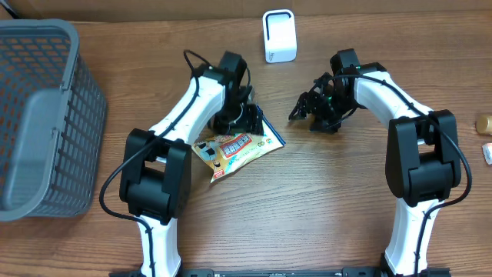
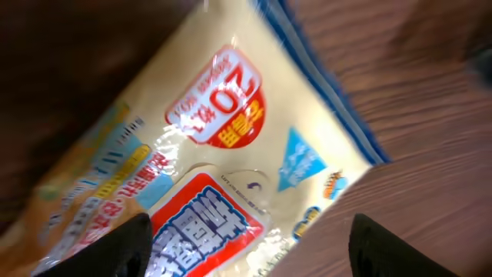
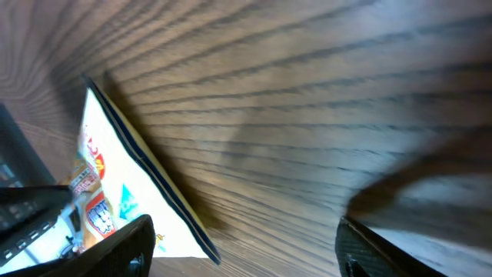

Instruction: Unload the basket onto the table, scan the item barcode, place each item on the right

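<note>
**A:** What lies nearest the robot's side of the brown wood-grain tabletop (image 1: 330, 208)?

**B:** A yellow plastic snack packet with a blue edge and red-and-white printed labels (image 1: 238, 148). It sits between the white-and-black left arm (image 1: 181, 115) and right arm (image 1: 400, 100), closer to the left one. It lies flat on the wood, printed face up, at a slant.

**A:** And the left pincer (image 2: 250, 245)?

**B:** It hangs over the packet's far end. Its wrist camera shows both black fingertips (image 2: 127, 248) spread wide, with the packet's printed face and bare wood below them. I cannot tell whether the tips touch the plastic.

**A:** Any barcode showing?

**B:** The print is blurred in that view, so I can't make one out.

**A:** The right pincer (image 3: 254, 246)?

**B:** Also wide, with nothing between its fingers (image 3: 115, 250). It is over bare wood to the right of the packet and apart from it. The packet's blue edge shows at the left of its wrist view.

**A:** Further back?

**B:** A white, rounded-corner, box-shaped scanner (image 1: 278, 35) stands upright near the far edge. It is beyond the gap between the two pincers and well apart from the packet.

**A:** And the sides?

**B:** A grey plastic mesh basket (image 1: 38, 29) takes up the left side, running from near to far. At the right edge sits a small golden-brown round object (image 1: 483, 123), too small to identify.
</note>
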